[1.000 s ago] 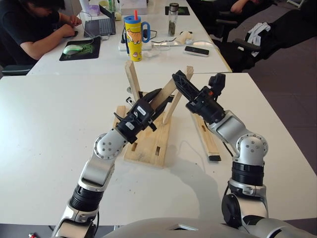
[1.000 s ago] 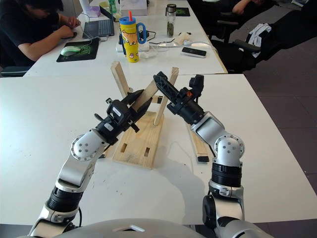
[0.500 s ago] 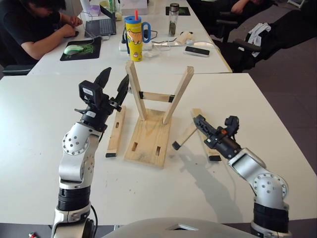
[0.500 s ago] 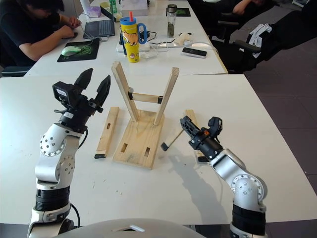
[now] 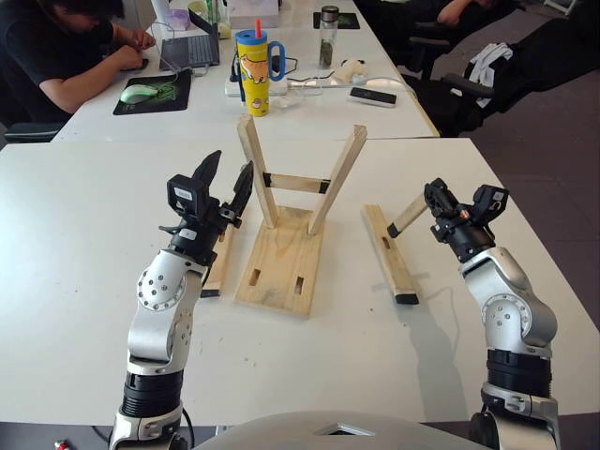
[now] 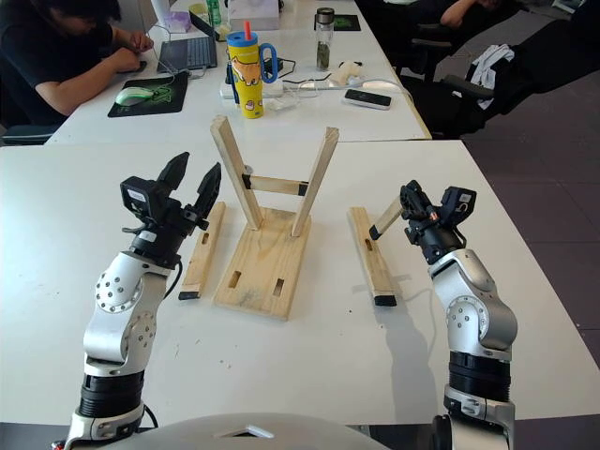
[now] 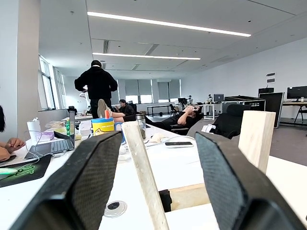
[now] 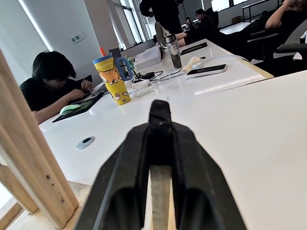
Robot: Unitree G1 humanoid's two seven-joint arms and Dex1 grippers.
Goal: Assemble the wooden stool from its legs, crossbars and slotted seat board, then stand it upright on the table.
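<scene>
The slotted seat board (image 5: 279, 264) lies flat mid-table. Two legs (image 5: 253, 171) stand slanted in its far slots, joined by a crossbar (image 5: 294, 183). One loose leg (image 5: 220, 259) lies left of the board, another (image 5: 389, 255) to its right. My left gripper (image 5: 232, 163) hangs open above the left loose leg, close beside the near upright leg (image 7: 144, 178), which shows between its fingers (image 7: 91, 187). My right gripper (image 5: 431, 199) is shut on a short crossbar (image 5: 407, 217), held tilted above the table just right of the right loose leg; that crossbar (image 8: 160, 191) shows clamped between its fingers.
A second table behind holds a yellow cup (image 5: 251, 58), a bottle (image 5: 328, 23), a phone (image 5: 372, 96), a laptop and a mouse pad, with a person seated there. The white table (image 5: 84, 244) has free room left, right and in front of the board.
My right gripper has carried the short crossbar down and away to the right of the board. My left gripper has come down and toward the upright legs, staying open.
</scene>
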